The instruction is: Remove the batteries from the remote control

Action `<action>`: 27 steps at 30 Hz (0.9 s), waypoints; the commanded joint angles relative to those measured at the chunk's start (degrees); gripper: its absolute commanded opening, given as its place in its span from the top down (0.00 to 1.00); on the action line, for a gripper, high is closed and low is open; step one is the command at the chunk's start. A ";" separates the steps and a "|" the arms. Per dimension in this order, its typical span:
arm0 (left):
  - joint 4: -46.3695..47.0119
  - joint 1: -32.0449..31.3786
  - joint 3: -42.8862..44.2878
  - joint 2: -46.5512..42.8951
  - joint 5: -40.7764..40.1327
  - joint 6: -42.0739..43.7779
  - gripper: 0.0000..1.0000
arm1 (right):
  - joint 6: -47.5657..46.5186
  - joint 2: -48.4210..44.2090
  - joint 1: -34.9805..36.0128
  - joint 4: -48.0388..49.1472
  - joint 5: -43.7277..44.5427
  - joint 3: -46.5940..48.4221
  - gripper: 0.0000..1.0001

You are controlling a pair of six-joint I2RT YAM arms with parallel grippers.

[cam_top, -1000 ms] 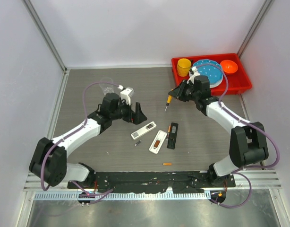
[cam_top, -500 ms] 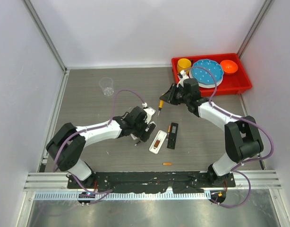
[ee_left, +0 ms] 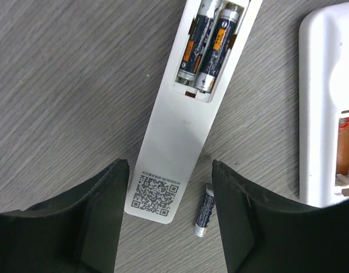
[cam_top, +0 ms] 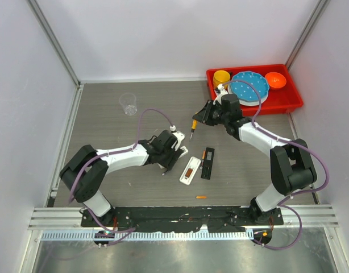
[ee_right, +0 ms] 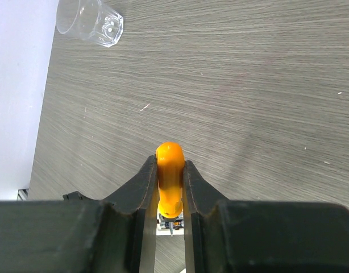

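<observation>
Batteries (ee_left: 211,48) (two, dark) sit in the open bay of the white remote (ee_left: 174,148) near the middle of the table (cam_top: 106,119). Left gripper (ee_left: 170,173) straddles that remote's end, fingers apart, gripping nothing. Right gripper (ee_right: 170,170) is clamped on an orange-handled tool (ee_right: 170,156).

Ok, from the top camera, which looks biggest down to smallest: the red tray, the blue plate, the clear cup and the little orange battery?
1. red tray
2. blue plate
3. clear cup
4. orange battery, by far the smallest
</observation>
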 commanded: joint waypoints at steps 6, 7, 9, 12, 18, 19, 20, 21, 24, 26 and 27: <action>-2.58 0.14 3.66 5.09 -1.10 -1.43 0.61 | -0.65 0.06 0.27 3.45 0.56 1.68 0.99; -2.67 0.14 4.10 5.53 -1.18 -0.38 0.64 | -0.74 0.14 0.18 3.45 0.65 1.68 0.99; -3.11 0.14 5.95 6.93 -1.09 1.29 0.67 | -0.74 0.14 -0.25 3.19 0.65 1.68 0.99; -2.67 0.22 8.14 7.90 -0.40 5.42 0.68 | -0.66 -0.12 -1.74 3.28 0.39 1.41 0.99; -0.91 0.14 12.80 9.66 5.23 11.76 0.68 | -0.65 -1.26 -4.03 3.10 0.56 0.80 0.99; -0.74 0.14 13.16 10.45 5.23 12.20 0.68 | -1.00 -1.52 -4.21 3.10 0.91 0.54 0.99; -0.47 0.14 14.20 11.15 7.15 12.72 0.68 | -1.01 -1.44 -4.38 3.10 1.18 0.36 0.99; -0.73 0.14 14.82 11.77 7.60 13.25 0.67 | -1.27 -1.61 -4.47 3.01 1.35 0.18 0.99; -1.18 0.14 16.23 13.62 10.41 13.96 0.64 | -1.71 -1.53 -4.56 2.84 2.15 -0.43 0.99; 0.49 0.13 15.10 13.18 12.43 13.87 0.54 | -1.88 -1.26 -4.65 3.36 2.41 -0.96 0.99; 1.19 0.05 14.57 12.92 12.53 13.78 0.50 | -2.06 -1.18 -4.56 3.45 2.50 -1.13 0.99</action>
